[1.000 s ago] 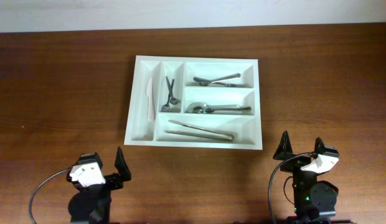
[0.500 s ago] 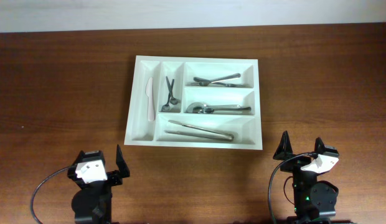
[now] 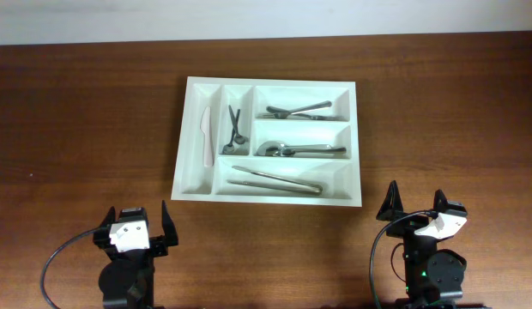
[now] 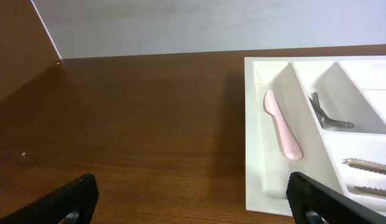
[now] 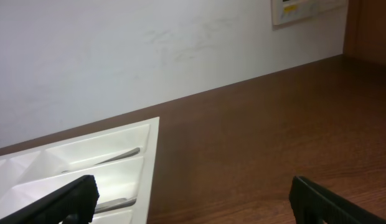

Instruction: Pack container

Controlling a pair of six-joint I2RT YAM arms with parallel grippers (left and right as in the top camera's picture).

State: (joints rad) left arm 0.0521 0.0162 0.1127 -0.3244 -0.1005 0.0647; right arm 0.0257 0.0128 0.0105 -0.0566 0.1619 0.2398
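Note:
A white cutlery tray [image 3: 352, 199] sits at the table's middle. It holds a pink knife [image 3: 206, 136] in the left slot, two small dark spoons [image 3: 232, 129] beside it, dark utensils [image 3: 300, 110] at top right, a spoon [image 3: 292, 150] in the middle and long metal tongs [image 3: 275, 180] at the bottom. The pink knife [image 4: 282, 124] and tray [image 4: 254, 155] show in the left wrist view, and the tray's corner [image 5: 149, 168] in the right wrist view. My left gripper [image 3: 137, 221] is open and empty at the front left. My right gripper [image 3: 414, 204] is open and empty at the front right.
The brown wooden table [image 3: 86, 129] runs to a white wall [image 3: 249, 17] at the back. A wall panel [image 5: 305, 9] shows at the top right of the right wrist view. Black cables loop beside each arm base.
The left arm has turned slightly, so its gripper now points straight toward the back. The right arm and the tray contents have not moved.

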